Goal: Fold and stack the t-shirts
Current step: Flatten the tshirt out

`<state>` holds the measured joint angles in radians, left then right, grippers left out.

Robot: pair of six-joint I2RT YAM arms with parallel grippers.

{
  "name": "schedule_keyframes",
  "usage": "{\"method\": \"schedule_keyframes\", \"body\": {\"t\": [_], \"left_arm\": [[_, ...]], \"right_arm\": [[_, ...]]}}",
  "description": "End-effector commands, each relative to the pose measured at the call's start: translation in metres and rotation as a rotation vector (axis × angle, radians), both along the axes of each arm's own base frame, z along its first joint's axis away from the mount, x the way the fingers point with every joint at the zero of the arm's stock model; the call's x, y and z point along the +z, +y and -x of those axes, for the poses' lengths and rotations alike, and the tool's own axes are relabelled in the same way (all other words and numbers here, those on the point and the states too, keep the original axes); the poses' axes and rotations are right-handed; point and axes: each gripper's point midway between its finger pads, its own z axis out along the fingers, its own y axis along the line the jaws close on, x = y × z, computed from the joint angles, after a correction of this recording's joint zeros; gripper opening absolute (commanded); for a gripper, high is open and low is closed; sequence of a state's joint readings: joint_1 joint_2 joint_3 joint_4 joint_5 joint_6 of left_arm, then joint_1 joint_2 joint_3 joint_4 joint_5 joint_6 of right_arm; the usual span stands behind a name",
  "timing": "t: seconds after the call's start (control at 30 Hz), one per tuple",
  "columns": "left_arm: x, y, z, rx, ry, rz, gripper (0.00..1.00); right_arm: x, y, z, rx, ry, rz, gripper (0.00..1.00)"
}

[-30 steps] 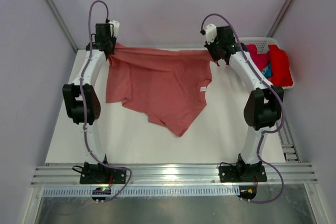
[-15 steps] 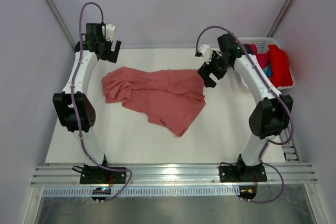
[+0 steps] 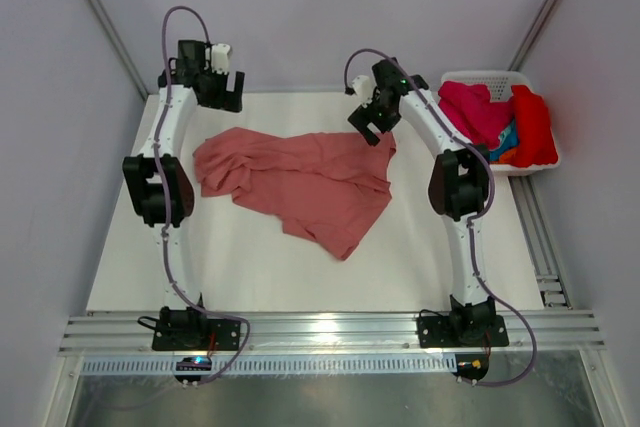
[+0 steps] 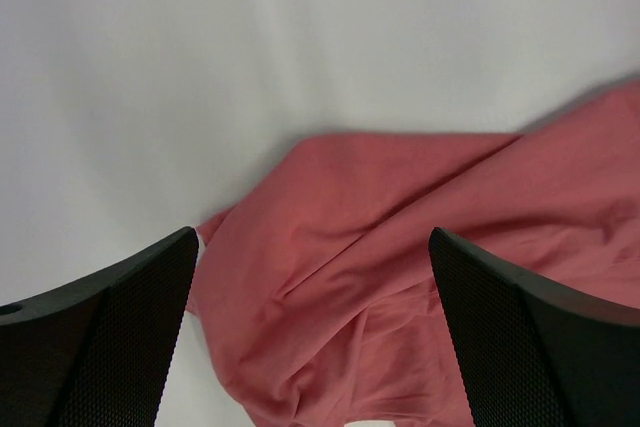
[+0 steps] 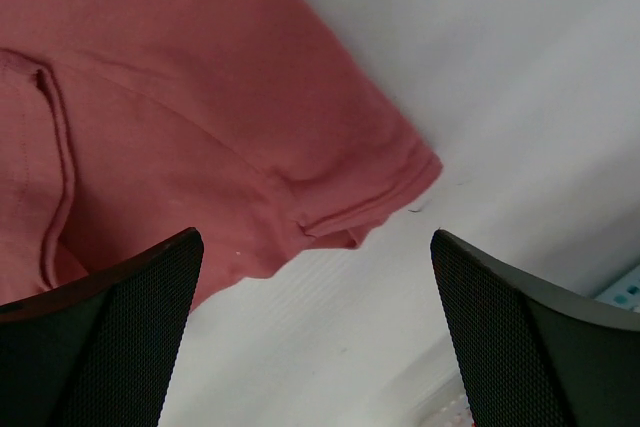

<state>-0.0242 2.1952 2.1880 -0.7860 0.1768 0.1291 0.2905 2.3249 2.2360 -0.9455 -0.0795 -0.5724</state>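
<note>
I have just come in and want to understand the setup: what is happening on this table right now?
Two robot arms are working on a salmon t-shirt, which lies rumpled and unfolded on the white table. Neither arm holds it: the left claw and the right claw are both open, above the shirt's far edge, one at each end. More t-shirts, magenta and red among them, sit in the white basket at the right. No folded stack is on the table yet.

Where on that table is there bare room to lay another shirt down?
Bare: the near strip between the salmon shirt and the metal rail. Crowded: the far half, where the shirt sprawls, and the heaped basket.
</note>
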Motion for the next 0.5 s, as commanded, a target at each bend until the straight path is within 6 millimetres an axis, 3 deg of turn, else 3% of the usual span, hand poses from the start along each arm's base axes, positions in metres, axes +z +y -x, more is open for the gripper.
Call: {"method": "schedule_keyframes", "body": {"t": [0.0, 0.2, 0.23, 0.27, 0.47], "left_arm": [[-0.015, -0.007, 0.006, -0.032, 0.063, 0.037, 0.99], [-0.056, 0.023, 0.023, 0.01, 0.165, -0.081, 0.99], [-0.057, 0.023, 0.024, 0.014, 0.166, -0.072, 0.99], [-0.06, 0.042, 0.025, 0.058, 0.175, -0.06, 0.99], [-0.074, 0.061, 0.03, 0.104, 0.222, -0.009, 0.99]], "right_arm": [[0.01, 0.009, 0.001, 0.016, -0.05, 0.037, 0.99], [-0.016, -0.002, 0.013, -0.006, 0.017, 0.066, 0.99], [-0.015, -0.002, 0.014, -0.01, 0.013, 0.066, 0.99], [-0.019, -0.005, 0.014, -0.016, 0.017, 0.072, 0.99], [-0.024, -0.014, 0.002, -0.081, -0.017, 0.101, 0.99]]}}
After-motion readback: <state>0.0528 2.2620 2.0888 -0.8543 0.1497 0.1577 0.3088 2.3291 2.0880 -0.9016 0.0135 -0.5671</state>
